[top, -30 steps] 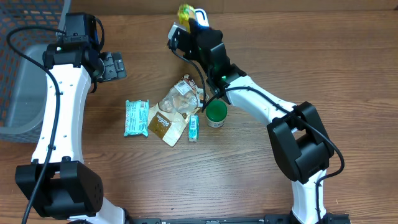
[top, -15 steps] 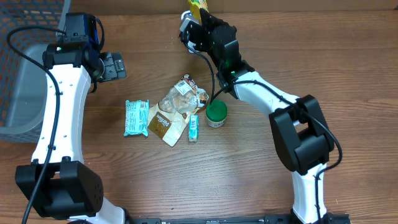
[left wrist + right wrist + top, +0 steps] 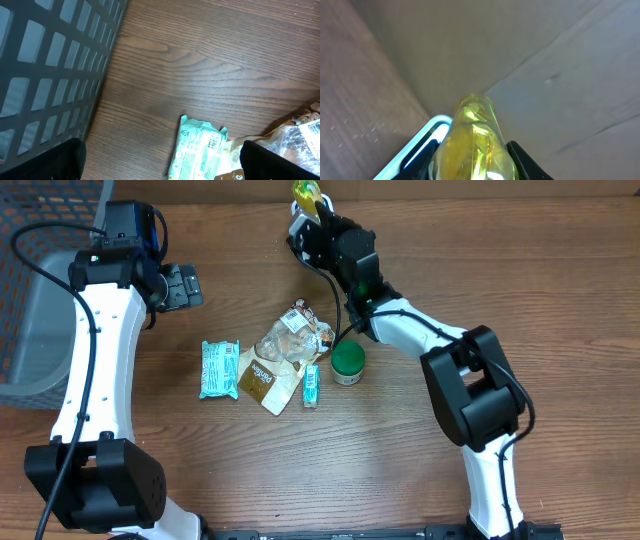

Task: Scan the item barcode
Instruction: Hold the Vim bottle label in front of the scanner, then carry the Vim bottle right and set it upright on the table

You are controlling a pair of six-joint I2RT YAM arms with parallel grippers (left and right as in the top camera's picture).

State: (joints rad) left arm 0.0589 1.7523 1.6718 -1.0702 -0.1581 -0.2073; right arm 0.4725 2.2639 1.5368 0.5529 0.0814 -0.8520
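The item is a shiny yellow packet, and my right gripper is shut on it. It is held up at the table's far edge, and in the right wrist view it sticks out past the fingertips toward a plain grey-brown surface. No barcode shows on its visible side. Far to the left, my left gripper hangs open above the wood with nothing between its black fingers.
A pile lies mid-table: a teal packet, a brown pouch, a clear crumpled bag, a small teal bar and a green-lidded jar. A grey mesh basket stands at the left edge.
My right arm swung the yellow packet a little right and toward the far edge, then turned slightly. The left arm and the pile have not moved.
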